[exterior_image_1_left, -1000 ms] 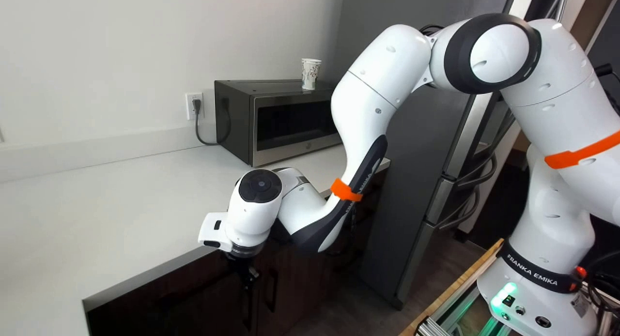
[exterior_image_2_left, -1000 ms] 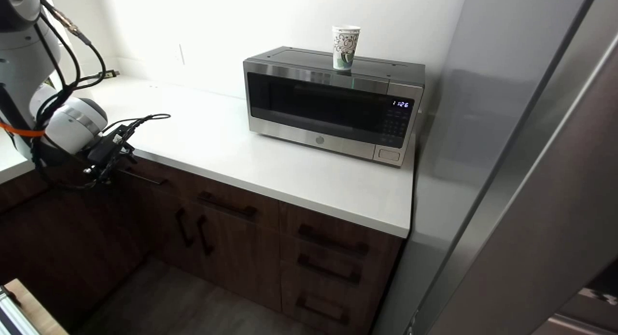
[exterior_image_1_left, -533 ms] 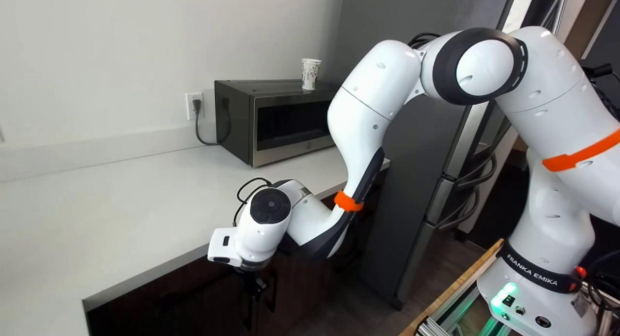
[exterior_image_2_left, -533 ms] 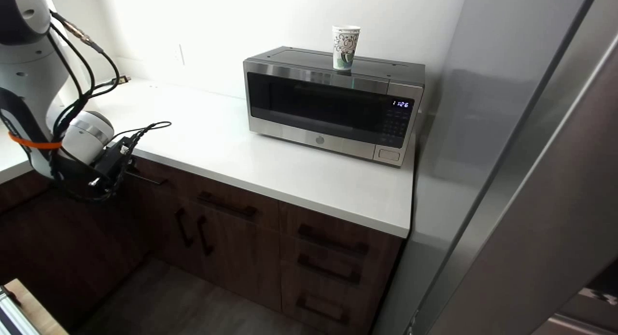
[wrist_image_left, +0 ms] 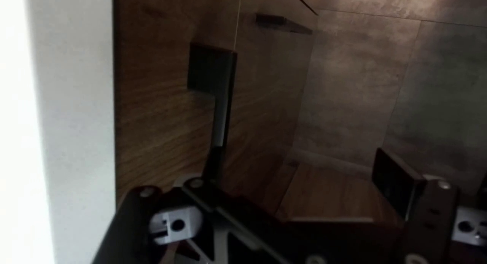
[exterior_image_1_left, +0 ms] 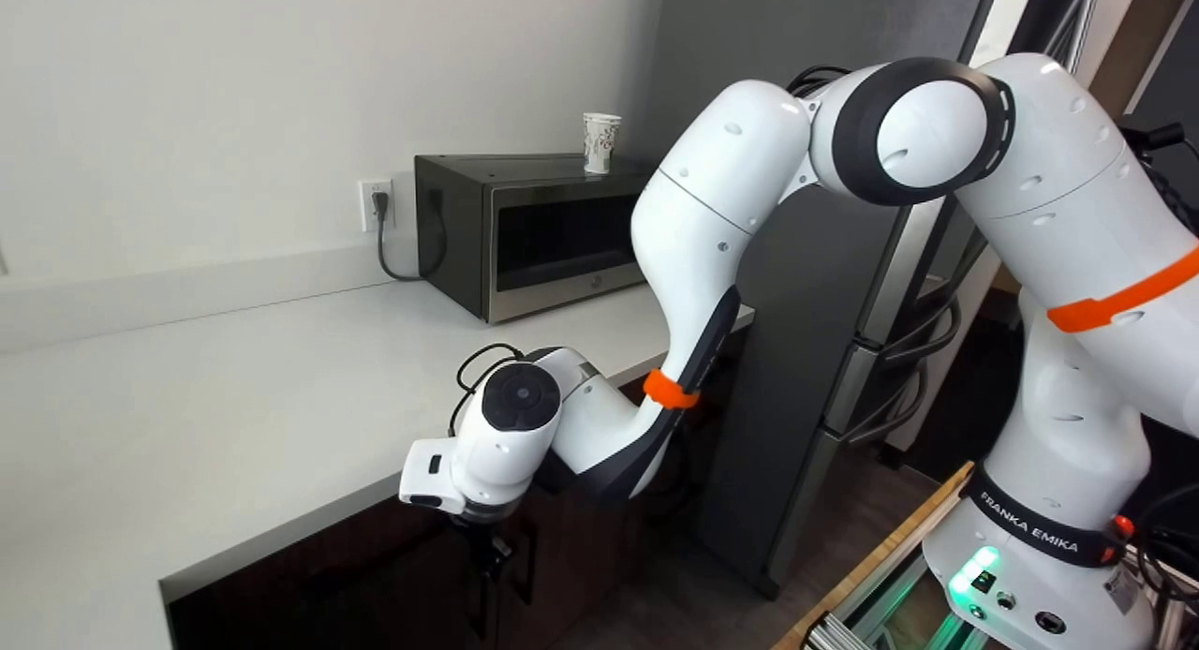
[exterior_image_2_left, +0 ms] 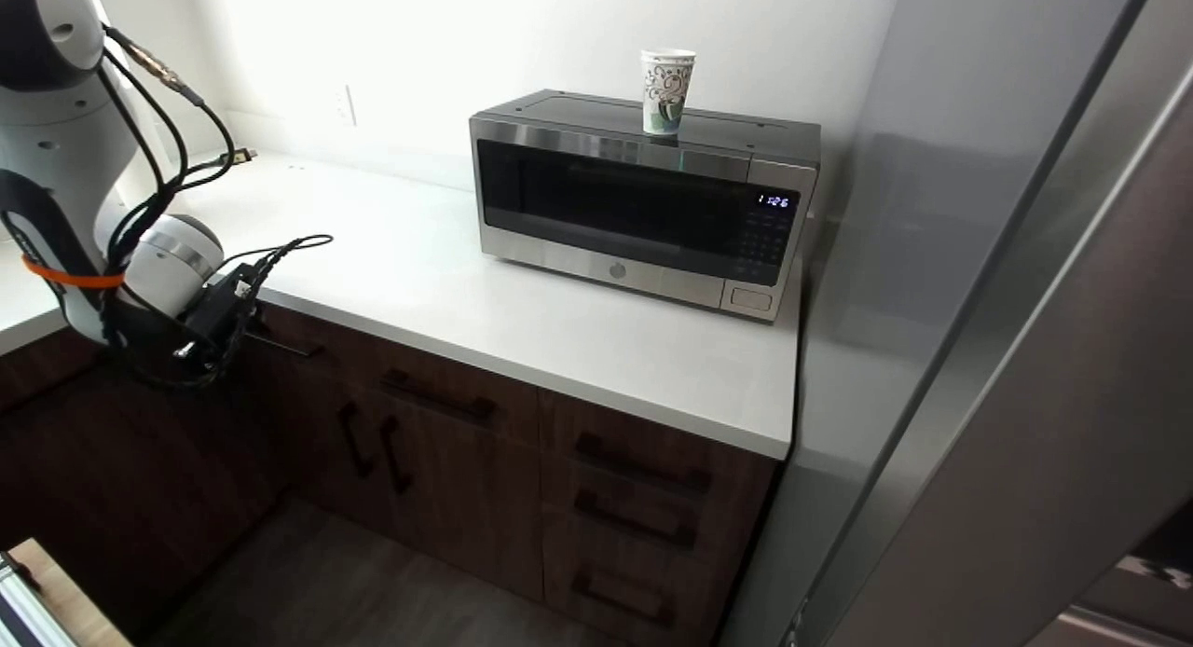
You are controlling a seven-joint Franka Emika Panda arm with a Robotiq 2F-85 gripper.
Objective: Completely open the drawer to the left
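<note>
The drawer shows as a dark brown wood front (wrist_image_left: 159, 115) just under the countertop edge in the wrist view. It also shows in an exterior view (exterior_image_2_left: 312, 330), partly behind the arm, and looks shut. Its dark bar handle (wrist_image_left: 222, 104) runs down toward my gripper (wrist_image_left: 305, 172). My gripper is open, with nothing between its fingers. Its left finger overlaps the near end of the handle; I cannot tell if they touch. Its right finger stands out over the floor side. In an exterior view the gripper (exterior_image_1_left: 487, 570) points down in front of the dark fronts.
The white countertop (exterior_image_2_left: 419, 255) overhangs above the drawer. A microwave (exterior_image_2_left: 615, 199) with paper cups (exterior_image_2_left: 666, 92) stands on it. Cabinet doors with upright handles (exterior_image_2_left: 393, 456) are below, and other drawer fronts (exterior_image_2_left: 643, 433) lie to the right. A grey refrigerator (exterior_image_1_left: 787, 350) stands beyond.
Over the last second my gripper has moved lower. It has barely moved in the last half second. The drawer has not visibly moved.
</note>
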